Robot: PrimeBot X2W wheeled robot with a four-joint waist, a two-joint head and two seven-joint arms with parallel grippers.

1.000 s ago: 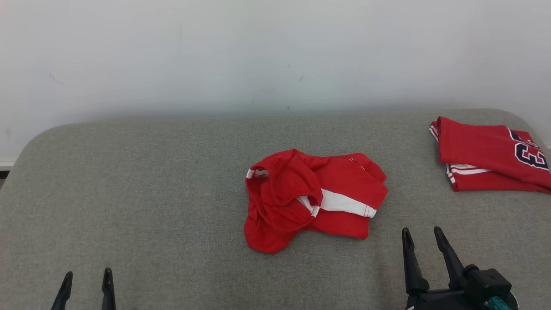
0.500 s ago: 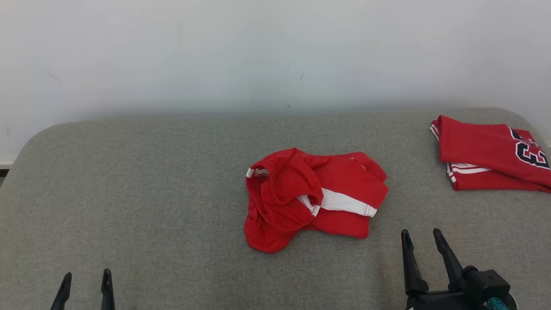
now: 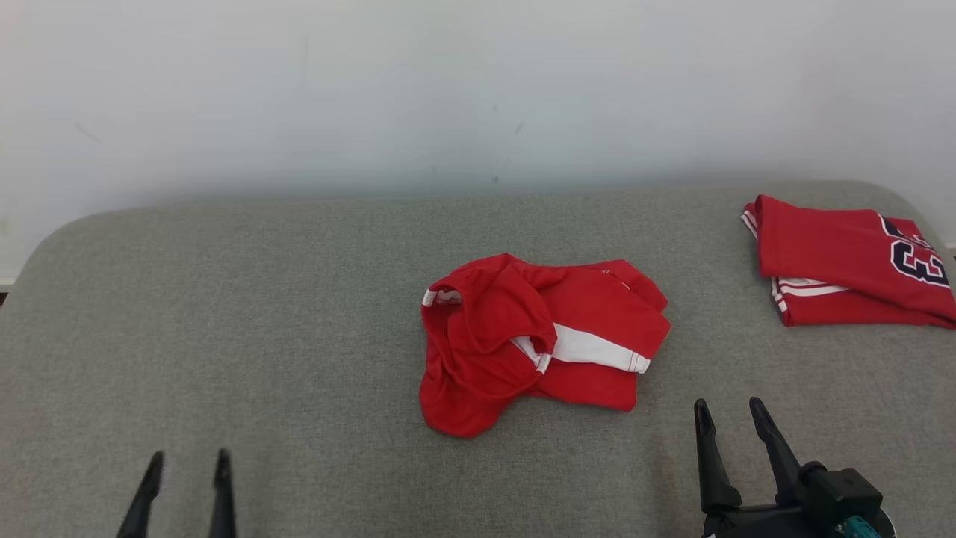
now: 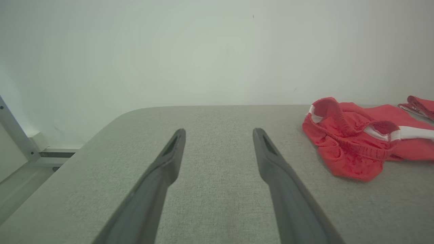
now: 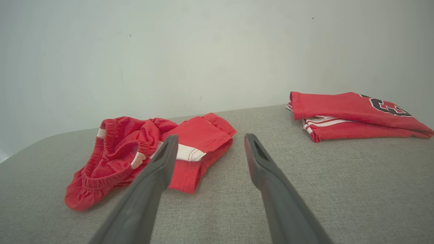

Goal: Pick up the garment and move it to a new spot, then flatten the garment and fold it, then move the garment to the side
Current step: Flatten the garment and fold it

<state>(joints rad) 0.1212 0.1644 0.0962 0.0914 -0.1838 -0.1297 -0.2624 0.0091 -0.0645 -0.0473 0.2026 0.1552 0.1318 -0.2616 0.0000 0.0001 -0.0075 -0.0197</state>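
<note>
Pick-up not begun: left claw [image 3: 189, 457] and right claw [image 3: 727, 404] gape empty; I must next reach the crumpled garment [image 3: 538, 340] at the centre of the worktop [image 3: 261, 299].

wall [image 3: 478, 90]: plain off-white, matt, a few small dark specks and faint scuffs | furniture: wide grey woven-fabric padded surface [image 3: 224, 314], far corners rounded, set against the wall | far left: white skirting board [image 4: 57, 149], pale metal bar [image 4: 16, 130] slanting beside it | light: soft, even
</note>
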